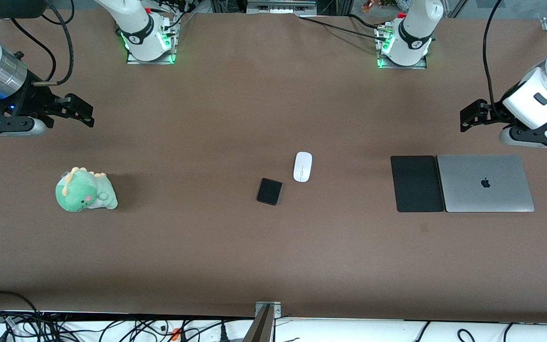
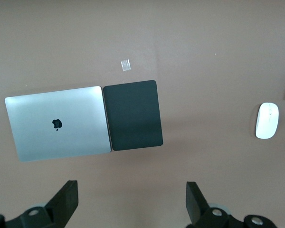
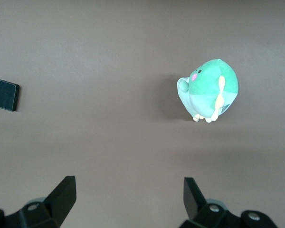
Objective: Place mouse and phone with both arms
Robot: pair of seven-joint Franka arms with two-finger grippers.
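So we see a big brown table (image 1: 235, 256) that fills nearly the whole front view. Two white arms come down from the top of that view. The right arm (image 1: 136, 28) has its base at the upper left of the front view, and the left arm (image 1: 416, 33) has its base at the upper right.

Next biggest is a shut silver laptop (image 1: 485, 183) at the middle right of the front view. A black mouse pad (image 1: 416, 184) lies flat just beside it, and their edges look like they touch. Both sit toward the left arm's end of the table. In the left wrist view we also see a tiny pale patch (image 2: 126, 64) on the table near the pad.

The left gripper (image 1: 466, 118) hangs at the right edge of the front view, over bare table near the pad and laptop. Its two black fingers (image 2: 66, 199) stand wide apart and hold nothing. The right gripper (image 1: 86, 114) hangs at the left edge, over bare table near a green toy. Its fingers (image 3: 61, 197) are spread wide too, with nothing between them.

A soft green dinosaur toy (image 1: 85, 190) sits at the middle left of the front view, toward the right arm's end of the table.

The white mouse (image 1: 302, 166) lies in the middle of the front view. The black phone (image 1: 269, 191) lies flat just beside it, a bit lower in the frame, so it is nearer to the front camera. They are close but do not touch. Both are well apart from the grippers.
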